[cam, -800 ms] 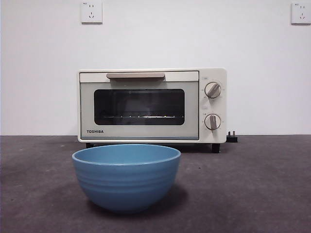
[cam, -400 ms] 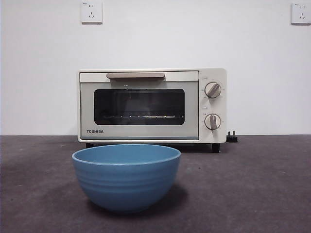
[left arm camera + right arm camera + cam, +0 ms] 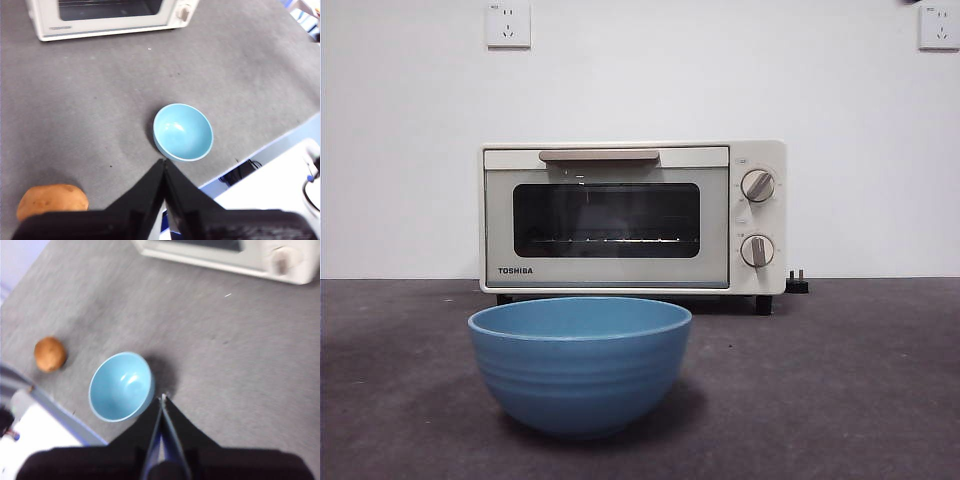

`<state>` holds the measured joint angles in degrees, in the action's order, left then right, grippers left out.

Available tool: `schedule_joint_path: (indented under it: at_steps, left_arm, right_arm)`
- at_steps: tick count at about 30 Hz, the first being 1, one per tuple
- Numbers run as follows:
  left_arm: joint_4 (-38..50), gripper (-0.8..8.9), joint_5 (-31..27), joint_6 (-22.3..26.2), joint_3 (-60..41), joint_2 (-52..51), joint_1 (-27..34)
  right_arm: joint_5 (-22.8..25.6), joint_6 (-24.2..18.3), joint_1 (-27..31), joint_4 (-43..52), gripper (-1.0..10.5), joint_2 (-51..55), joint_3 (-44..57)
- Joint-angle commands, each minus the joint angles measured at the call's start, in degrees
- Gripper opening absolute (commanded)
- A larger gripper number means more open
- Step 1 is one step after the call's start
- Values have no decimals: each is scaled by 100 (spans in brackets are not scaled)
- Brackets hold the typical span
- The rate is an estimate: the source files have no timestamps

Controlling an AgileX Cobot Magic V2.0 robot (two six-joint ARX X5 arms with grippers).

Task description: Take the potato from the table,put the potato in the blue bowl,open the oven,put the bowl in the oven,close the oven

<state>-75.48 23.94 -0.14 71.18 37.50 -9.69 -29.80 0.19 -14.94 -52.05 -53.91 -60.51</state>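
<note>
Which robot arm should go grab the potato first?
Probably the left. In the left wrist view the potato lies right beside the left gripper, whose fingers are shut. From the right gripper, also shut, the potato sits beyond the empty blue bowl, farther off.

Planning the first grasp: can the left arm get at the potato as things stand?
Probably yes. The potato lies alone on the table, apart from the blue bowl, with nothing over it. The left end effector is above the table with jaws shut, so it would need to open first.
</note>
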Motion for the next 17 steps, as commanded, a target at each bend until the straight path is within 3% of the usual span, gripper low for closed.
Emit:
schedule_joint_path:
  at_steps: [1,8,17]
  left_arm:
    - [-2,-6,7,98,11,-15,-94]
    - [-9,-6,7,109,11,-15,-177]
    - [-15,-6,2,188,11,-74,-350]
  right_arm:
    - [175,24,-557,214,-8,-461,-160]
    - [1126,20,-2229,280,-8,-1847,-1051]
    - [1130,-59,-3486,251,-8,-3764,-2887]
